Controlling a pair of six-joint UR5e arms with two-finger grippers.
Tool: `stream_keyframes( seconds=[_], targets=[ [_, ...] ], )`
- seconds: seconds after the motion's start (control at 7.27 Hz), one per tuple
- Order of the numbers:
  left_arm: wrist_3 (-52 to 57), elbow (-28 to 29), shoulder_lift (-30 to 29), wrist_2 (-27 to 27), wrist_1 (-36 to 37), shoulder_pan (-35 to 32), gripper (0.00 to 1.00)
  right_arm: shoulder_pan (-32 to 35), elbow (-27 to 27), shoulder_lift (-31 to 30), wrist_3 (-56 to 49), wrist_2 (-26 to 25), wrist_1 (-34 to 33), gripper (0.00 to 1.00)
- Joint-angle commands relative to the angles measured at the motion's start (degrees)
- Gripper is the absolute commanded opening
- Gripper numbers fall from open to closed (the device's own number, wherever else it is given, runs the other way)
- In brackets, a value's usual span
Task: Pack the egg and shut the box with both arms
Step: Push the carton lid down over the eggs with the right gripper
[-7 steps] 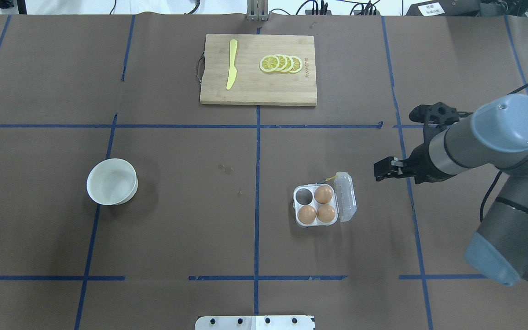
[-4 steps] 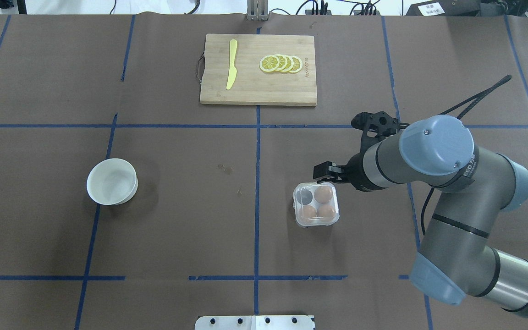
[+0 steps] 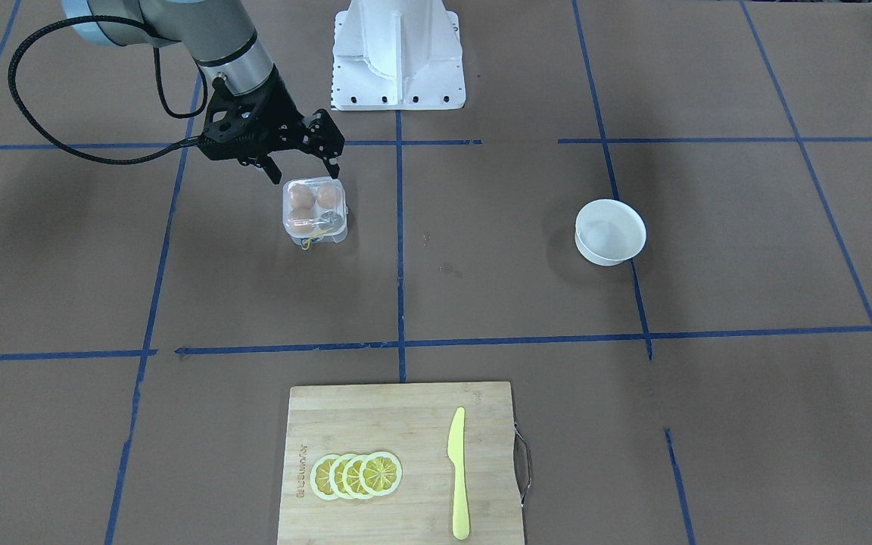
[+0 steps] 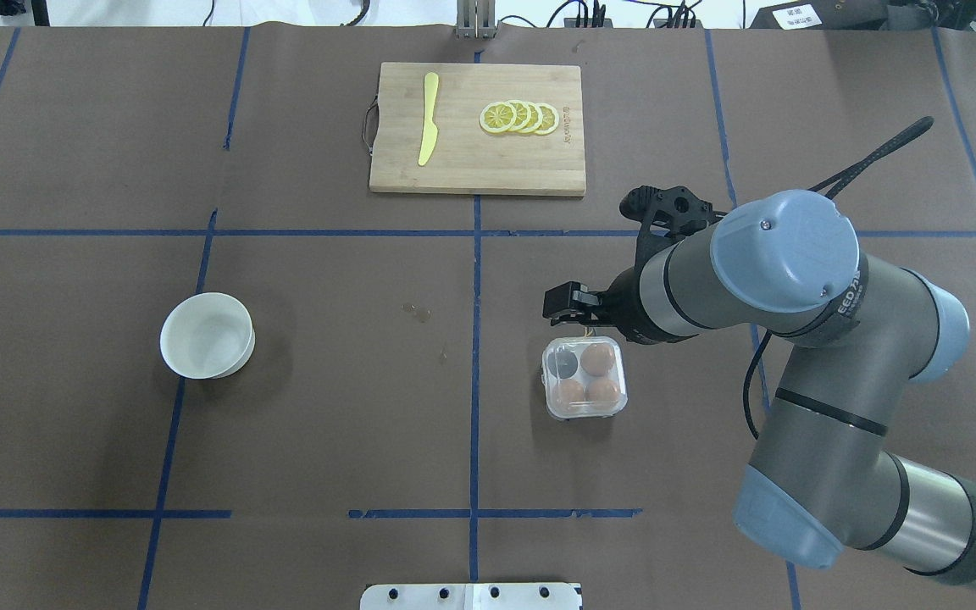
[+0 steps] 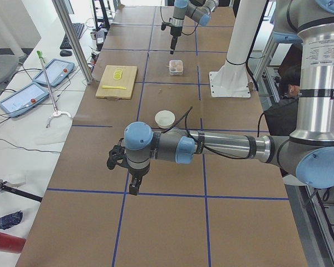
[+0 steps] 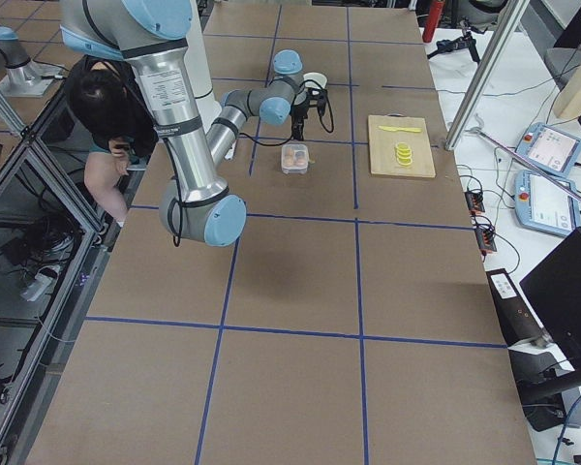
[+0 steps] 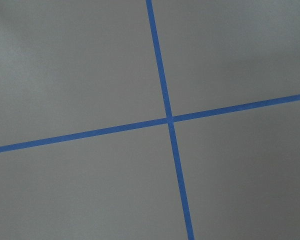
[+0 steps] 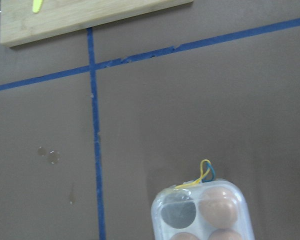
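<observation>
The clear box (image 4: 584,377) sits right of the table's middle with its lid down; it also shows in the front view (image 3: 315,212) and the right wrist view (image 8: 202,212). Three look-alike brown eggs fill three cells, one of them (image 4: 596,359) at the far right. The far left cell (image 4: 565,363) is empty. A yellow string (image 8: 202,175) sticks out at the far side. My right gripper (image 4: 562,303) hovers just beyond the box's far edge, is open and holds nothing. My left gripper (image 5: 133,190) shows only in the exterior left view, over bare table; it holds nothing, but I cannot tell whether it is open or closed.
A white empty bowl (image 4: 207,335) stands at the left. A wooden cutting board (image 4: 477,169) at the far middle carries a yellow knife (image 4: 428,119) and lemon slices (image 4: 520,118). The white pedestal (image 3: 398,53) stands at the robot's side.
The right arm swept left from the table's right side. The lid, which hung open on the box's right, flipped down. The gripper then moved a little further left.
</observation>
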Motion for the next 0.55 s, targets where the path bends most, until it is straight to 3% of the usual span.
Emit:
stream_keyframes(
  seconds=[0.0,0.28,0.41],
  targets=[
    [0.1,0.1,0.1,0.0,-0.1,0.0,1.00,2.1,0.2,0.4,-6.4,0.2,-9.5,1.00],
    [0.2,0.1,0.2,0.4,-0.2,0.1,1.00,5.8,0.5,-2.5,-15.9,1.3,-10.7,1.00],
    [0.3,0.1,0.3,0.5,-0.9,0.1,1.00,10.1,0.5,-4.7,-21.3,5.6,-10.7,1.00]
  ],
)
